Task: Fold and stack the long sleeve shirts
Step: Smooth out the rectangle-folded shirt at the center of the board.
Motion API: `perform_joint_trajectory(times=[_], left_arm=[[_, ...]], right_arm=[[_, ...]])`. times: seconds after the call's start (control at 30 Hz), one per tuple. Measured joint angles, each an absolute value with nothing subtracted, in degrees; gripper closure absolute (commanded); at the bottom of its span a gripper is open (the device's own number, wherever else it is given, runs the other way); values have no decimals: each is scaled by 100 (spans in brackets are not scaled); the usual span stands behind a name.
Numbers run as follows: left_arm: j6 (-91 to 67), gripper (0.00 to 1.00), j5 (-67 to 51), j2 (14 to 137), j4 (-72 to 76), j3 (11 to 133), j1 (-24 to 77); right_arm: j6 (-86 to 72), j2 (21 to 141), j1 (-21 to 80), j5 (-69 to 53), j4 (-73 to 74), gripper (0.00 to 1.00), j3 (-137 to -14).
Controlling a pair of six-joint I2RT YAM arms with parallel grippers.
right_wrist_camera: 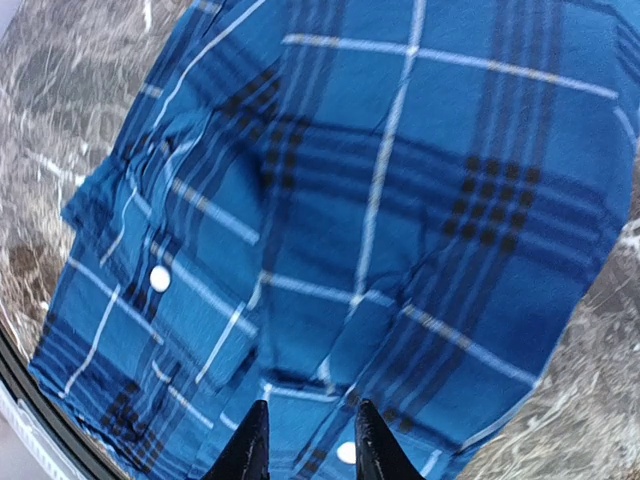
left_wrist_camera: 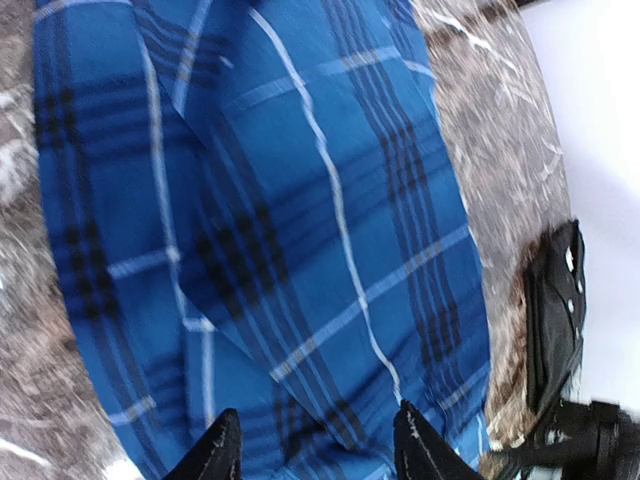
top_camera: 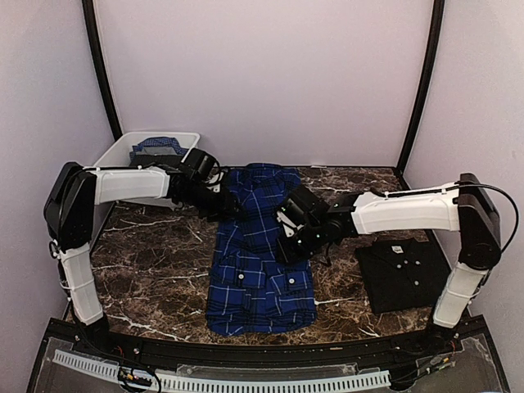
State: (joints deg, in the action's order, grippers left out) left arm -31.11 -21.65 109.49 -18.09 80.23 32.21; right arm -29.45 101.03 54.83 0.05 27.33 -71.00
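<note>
Left end effector point(top_camera: 223, 203), seen from the top, at the left side of the plaid shirt point(top_camera: 258, 278) toward its far end; right end effector point(top_camera: 288, 239) at the shirt's right side, midway along. Lies lengthwise mid-tabletop point(top_camera: 155, 278), folded narrow, pocket buttons toward the near end. Near the right edge, well apart, black shirt point(top_camera: 403, 274) folded flat. At the far left corner, white tub point(top_camera: 115, 154) with blue cloth inside.

From the left wrist: fingers point(left_wrist_camera: 215, 452) spread well apart above blue plaid, gripping nothing.

From the right wrist: fingers point(right_wrist_camera: 250, 440) close together, a ridge of plaid between the tips; cannot tell whether pinched or merely touched. White button point(right_wrist_camera: 160, 278) on a pocket flap.
</note>
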Motion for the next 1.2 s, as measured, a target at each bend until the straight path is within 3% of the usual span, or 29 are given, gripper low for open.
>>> perform_joint_trajectory(times=[0.57,0.77,0.87,1.13,1.2], left_arm=[[-3586,52,-1531,12046,-1258,8624,3068],[-3649,59,-1533,12134,-1170,8646,3068],[-3664,68,-1529,12184,-1149,8722,3068],[-3667,86,-1514,12237,-1109,8842,3068],[-3667,88,-1516,12243,-1111,8877,3068]], right_arm=[[-3371,10750,6702,784,3503,67,-7352],[-3503,11144,6827,1039,3712,67,-7601],[-3535,11157,6838,1103,3771,72,-7625],[-3618,11155,6847,1225,3903,100,-7756],[-3594,11155,6851,1229,3927,100,-7787]])
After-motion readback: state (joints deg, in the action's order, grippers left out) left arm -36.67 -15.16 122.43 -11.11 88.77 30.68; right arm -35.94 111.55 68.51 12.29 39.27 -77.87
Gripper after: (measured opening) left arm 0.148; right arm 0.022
